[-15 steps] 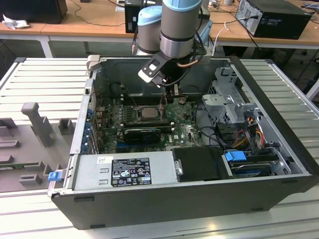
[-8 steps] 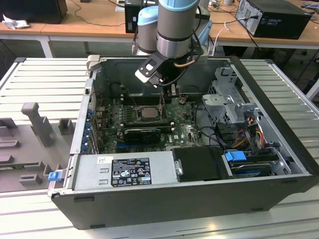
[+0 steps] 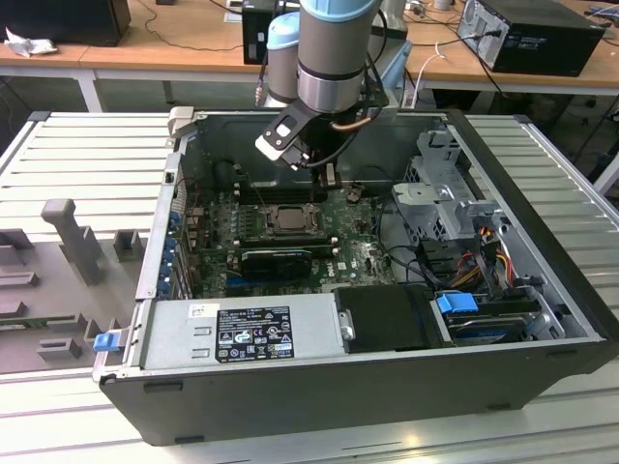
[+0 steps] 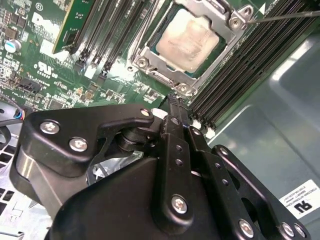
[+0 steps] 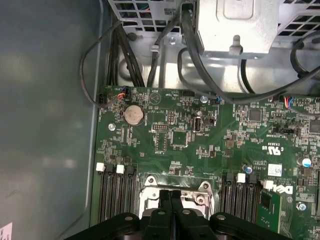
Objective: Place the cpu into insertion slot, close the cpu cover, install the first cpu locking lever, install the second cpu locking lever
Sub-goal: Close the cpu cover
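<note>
A grey ribbed metal bench (image 3: 87,145) carries an open computer case (image 3: 387,387) lying on its side. On the exterior view's left, a grey moulded fixture (image 3: 68,242) with upright blocks rests on the same bench. Behind it runs a wooden bench (image 3: 184,43) with trailing cables and a black computer box (image 3: 542,39).

Inside the case, a labelled power supply (image 3: 242,329) fills the near edge and a silvery drive cage (image 3: 445,193) stands at the exterior view's right, with black cables looping off it. A green motherboard (image 5: 200,145) covers the floor, with a coin cell (image 5: 134,114) and rows of black memory slots (image 5: 116,195) on it. A black ribbed block (image 3: 276,259) lies just beside the insertion slot (image 3: 268,218).

The cpu (image 4: 187,42) sits in that slot, pale metal top upward, and the cpu cover (image 4: 159,75) lies flat around its edges. What looks like a locking lever (image 4: 285,16), a thin wire rod, juts from one corner of the frame.

The arm (image 3: 334,58) reaches down into the case. Its black jaws are clenched together with nothing between them, their tips near a corner of the cover.
</note>
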`<state>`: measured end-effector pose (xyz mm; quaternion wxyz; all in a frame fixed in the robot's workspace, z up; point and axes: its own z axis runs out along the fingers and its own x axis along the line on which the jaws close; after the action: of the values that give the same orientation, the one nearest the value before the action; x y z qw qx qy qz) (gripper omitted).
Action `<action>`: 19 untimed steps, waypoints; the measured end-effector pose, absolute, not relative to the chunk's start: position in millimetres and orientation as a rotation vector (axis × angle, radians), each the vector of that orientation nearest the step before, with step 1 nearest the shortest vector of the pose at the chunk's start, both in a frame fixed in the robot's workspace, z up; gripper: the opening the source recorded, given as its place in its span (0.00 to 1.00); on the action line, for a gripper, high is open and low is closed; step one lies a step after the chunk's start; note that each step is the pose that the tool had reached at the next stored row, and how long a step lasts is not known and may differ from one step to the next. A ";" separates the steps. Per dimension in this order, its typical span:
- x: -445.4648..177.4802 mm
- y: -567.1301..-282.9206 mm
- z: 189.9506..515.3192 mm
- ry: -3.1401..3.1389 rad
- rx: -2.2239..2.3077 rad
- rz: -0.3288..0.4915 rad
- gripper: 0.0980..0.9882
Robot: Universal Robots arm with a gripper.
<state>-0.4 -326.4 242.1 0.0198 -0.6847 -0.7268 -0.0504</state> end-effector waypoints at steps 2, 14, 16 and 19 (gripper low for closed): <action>-2.7 -326.3 241.4 -2.255 -2.124 -0.157 0.01; -16.9 -327.9 227.5 -2.254 -2.121 -0.161 0.01; -19.5 -328.1 226.4 -2.254 -2.120 -0.162 0.01; -26.0 -328.1 225.3 -2.255 -2.117 -0.164 0.01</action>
<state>-26.0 -328.1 225.3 0.0223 -0.6833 -0.7279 -0.0529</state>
